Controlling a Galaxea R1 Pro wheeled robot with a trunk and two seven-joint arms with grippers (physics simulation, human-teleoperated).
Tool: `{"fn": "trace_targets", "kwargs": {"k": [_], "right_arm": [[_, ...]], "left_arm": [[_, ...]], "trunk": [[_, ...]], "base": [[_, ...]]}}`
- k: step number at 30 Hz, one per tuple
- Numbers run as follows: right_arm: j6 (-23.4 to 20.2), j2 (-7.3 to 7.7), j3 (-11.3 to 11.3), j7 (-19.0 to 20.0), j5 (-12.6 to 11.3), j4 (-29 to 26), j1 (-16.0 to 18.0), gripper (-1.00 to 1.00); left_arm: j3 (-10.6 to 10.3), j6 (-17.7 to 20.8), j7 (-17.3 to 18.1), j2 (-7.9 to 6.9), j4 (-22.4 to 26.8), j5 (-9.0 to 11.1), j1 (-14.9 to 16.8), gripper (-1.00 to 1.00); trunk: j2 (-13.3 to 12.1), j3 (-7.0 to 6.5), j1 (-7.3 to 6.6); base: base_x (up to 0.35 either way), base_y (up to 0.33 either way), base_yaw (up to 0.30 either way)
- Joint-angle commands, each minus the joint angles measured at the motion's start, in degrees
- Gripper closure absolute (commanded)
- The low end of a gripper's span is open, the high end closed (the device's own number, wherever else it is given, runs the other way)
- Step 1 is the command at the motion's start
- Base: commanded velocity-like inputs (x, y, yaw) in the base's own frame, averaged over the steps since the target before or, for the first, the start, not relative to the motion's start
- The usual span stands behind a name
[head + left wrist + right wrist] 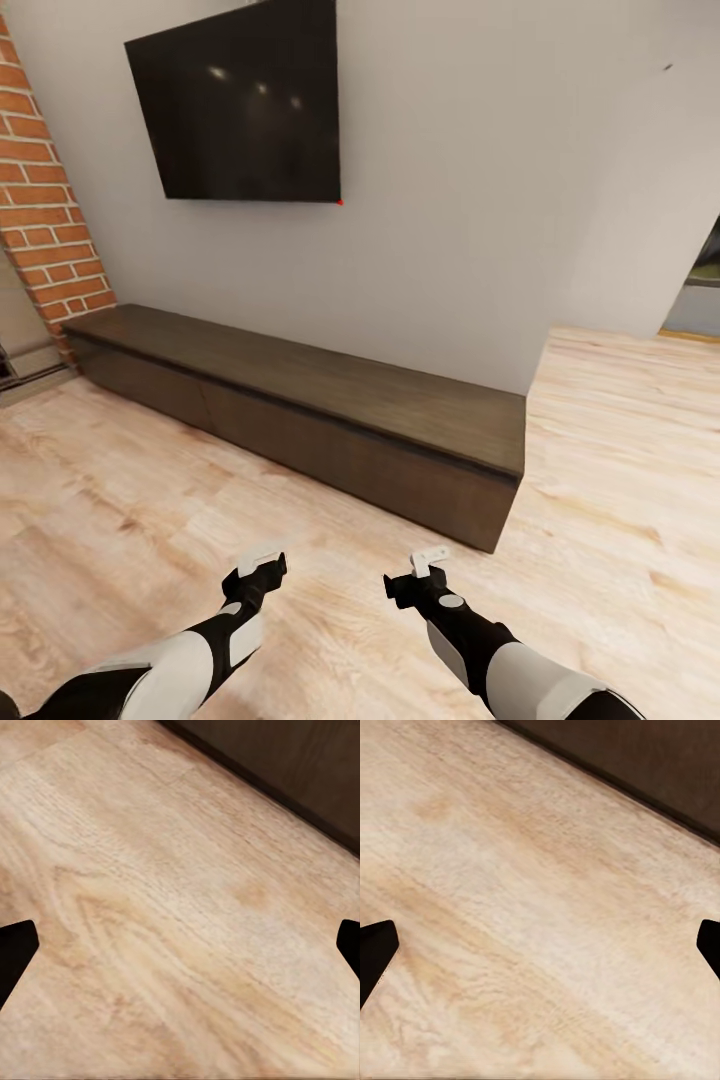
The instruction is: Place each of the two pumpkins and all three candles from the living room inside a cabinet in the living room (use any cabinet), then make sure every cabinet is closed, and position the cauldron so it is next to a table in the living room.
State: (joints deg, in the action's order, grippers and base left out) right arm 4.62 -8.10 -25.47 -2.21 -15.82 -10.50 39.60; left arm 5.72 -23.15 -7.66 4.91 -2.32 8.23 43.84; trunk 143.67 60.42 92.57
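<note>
Ahead of you the cabinet (pixel 300 400) runs long and low along the foot of the grey wall (pixel 480 200), dark brown, its top bare and its fronts flush and closed. A black television (pixel 240 100) hangs above it, with a brick wall (pixel 40 200) at the cabinet's far left end. Your two arms reach forward, low over the pale wooden floor (pixel 120 500), short of the cabinet's front. The left gripper (pixel 262 562) and right gripper (pixel 428 560) both have their jaws spread wide and hold nothing.
</note>
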Motion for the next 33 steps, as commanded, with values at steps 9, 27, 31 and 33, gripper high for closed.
{"fn": "trace_targets", "kwargs": {"k": [9, 27, 31, 33], "right_arm": [[0.2, 0.01, -0.5, -0.2, -0.5, 0.0, 0.0, -1.0], [0.2, 0.01, -0.5, -0.2, -0.5, 0.0, 0.0, -1.0], [0.2, 0.01, -0.5, -0.2, -0.5, 0.0, 0.0, -1.0], [0.2, 0.01, -0.5, -0.2, -0.5, 0.0, 0.0, -1.0]], "left_arm": [[0.4, -0.4, 0.0, 0.04, -0.2, -0.1, 0.1, -1.0], [0.4, -0.4, 0.0, 0.01, -0.2, -0.1, 0.1, -1.0], [0.4, -0.4, 0.0, 0.01, -0.2, -0.1, 0.1, -1.0], [0.4, -0.4, 0.0, 0.01, -0.2, -0.1, 0.1, -1.0]], "trunk": [[0.0, -0.32, -0.02], [0.0, -0.86, -0.02], [0.0, -0.96, -0.02], [0.0, -1.01, -0.02]], "base": [[-0.041, -0.021, 0.262], [-0.001, 0.0, 0.269], [0.0, 0.0, 0.272], [0.0, 0.0, 0.272]]}}
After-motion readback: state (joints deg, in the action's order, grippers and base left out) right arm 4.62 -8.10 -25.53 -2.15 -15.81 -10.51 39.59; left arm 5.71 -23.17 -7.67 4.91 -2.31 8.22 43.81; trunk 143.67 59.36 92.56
